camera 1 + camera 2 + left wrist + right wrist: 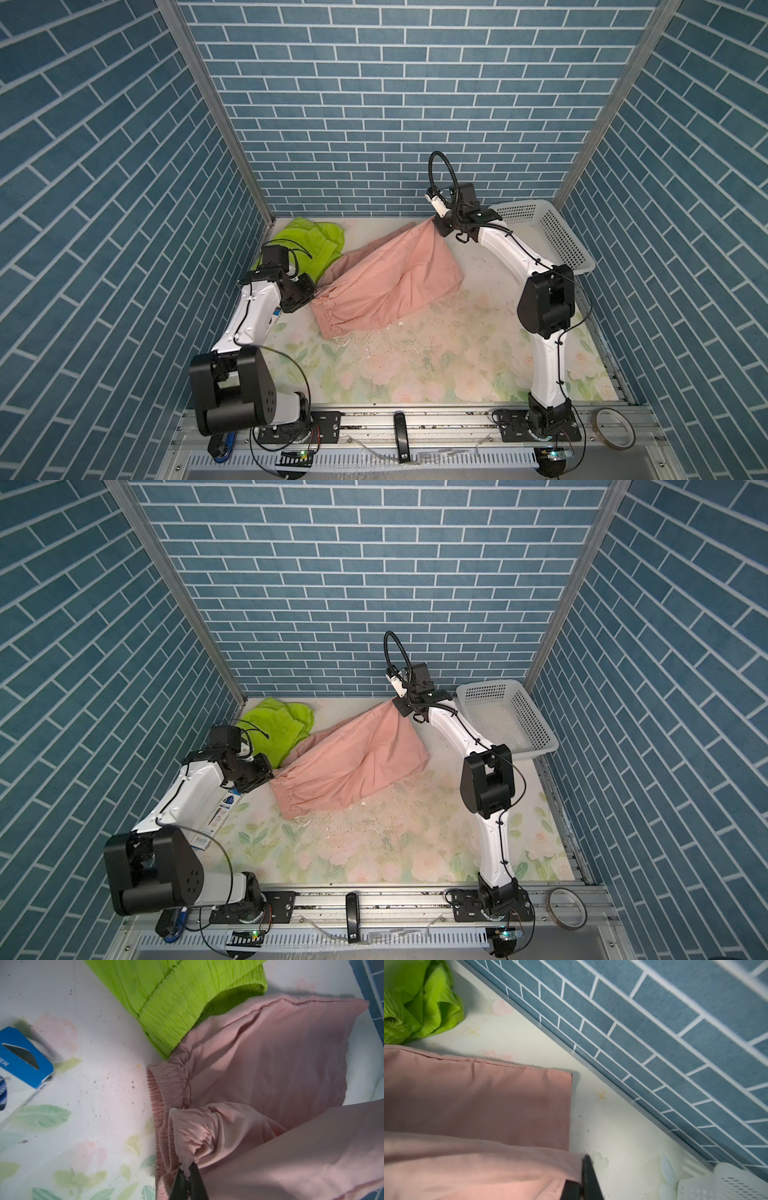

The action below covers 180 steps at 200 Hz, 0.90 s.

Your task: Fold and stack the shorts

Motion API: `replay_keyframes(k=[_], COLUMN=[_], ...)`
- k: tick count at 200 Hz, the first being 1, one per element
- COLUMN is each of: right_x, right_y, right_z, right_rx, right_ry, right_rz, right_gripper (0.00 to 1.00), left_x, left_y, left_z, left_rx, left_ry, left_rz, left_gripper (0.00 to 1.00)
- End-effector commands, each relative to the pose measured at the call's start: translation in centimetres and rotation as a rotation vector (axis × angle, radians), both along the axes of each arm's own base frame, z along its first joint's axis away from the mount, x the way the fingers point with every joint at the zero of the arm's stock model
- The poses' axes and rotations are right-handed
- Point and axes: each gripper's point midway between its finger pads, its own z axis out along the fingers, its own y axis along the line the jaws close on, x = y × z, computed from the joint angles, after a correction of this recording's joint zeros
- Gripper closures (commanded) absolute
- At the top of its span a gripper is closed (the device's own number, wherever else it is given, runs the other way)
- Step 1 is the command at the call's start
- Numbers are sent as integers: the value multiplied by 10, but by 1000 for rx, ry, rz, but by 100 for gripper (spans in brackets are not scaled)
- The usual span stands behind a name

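Observation:
The salmon pink shorts (390, 282) (353, 766) hang stretched between my two grippers above the flowered table top, their lower part resting on it. My left gripper (313, 296) (188, 1169) is shut on the gathered waistband (187, 1142) at the left end. My right gripper (432, 222) (581, 1169) is shut on a leg hem corner (571, 1159) near the back wall. The lime green shorts (307, 245) (278, 729) (176, 1001) lie crumpled in the back left corner, partly under the pink shorts' edge.
A white perforated basket (552, 237) (523, 717) stands at the back right, close behind the right arm. A blue and white box (224, 808) (25, 1057) lies by the left arm. A tape roll (614, 428) sits on the front rail. Blue brick walls enclose three sides.

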Motion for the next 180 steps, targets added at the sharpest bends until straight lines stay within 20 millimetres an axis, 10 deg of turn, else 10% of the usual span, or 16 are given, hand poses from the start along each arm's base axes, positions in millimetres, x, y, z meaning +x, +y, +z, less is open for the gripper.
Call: replay_keyframes(k=[1, 30, 50, 86, 117, 180], right_x=[12, 17, 12, -20, -63, -94], right_y=[5, 18, 14, -24, -83, -116], right_z=[-27, -35, -23, -1, -36, -101], right_rx=[-11, 41, 63, 155, 273, 385], right_ry=[63, 119, 128, 210, 381, 582], right_rz=[23, 36, 16, -83, -221, -323], right_gripper=[100, 58, 42, 32, 26, 21], left_x=[16, 34, 44, 49, 35, -14], left_y=[13, 16, 18, 30, 23, 0], left_z=[-17, -37, -34, 2, 28, -1], left_rx=[18, -4, -11, 7, -13, -94], left_ry=[-7, 12, 3, -69, -131, -88], left_rz=[13, 21, 24, 47, 54, 42], left_gripper=[100, 62, 1, 0, 0, 0])
